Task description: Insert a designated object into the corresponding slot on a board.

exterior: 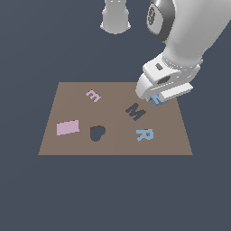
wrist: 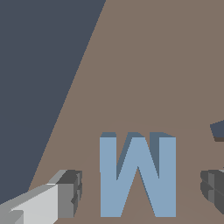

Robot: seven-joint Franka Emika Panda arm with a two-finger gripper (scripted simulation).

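The light-blue M block (wrist: 138,177) stands on the brown board (exterior: 113,144). In the exterior view only a corner of the M block (exterior: 157,100) shows under the hand. My gripper (wrist: 141,190) is open and straddles the block, with a gap between the block and each of the fingers (wrist: 70,192). The dark M-shaped slot (exterior: 135,111) lies just to the exterior view's left of my gripper (exterior: 155,97), a little nearer the front. A dark corner (wrist: 217,130) at the wrist view's edge may be part of that slot.
The board also carries a pink E (exterior: 93,95), a pink rectangle (exterior: 68,127), a dark heart-shaped recess (exterior: 97,133) and a flat blue R (exterior: 145,134). The robot's base (exterior: 116,18) stands behind the board. Dark blue-grey floor surrounds it.
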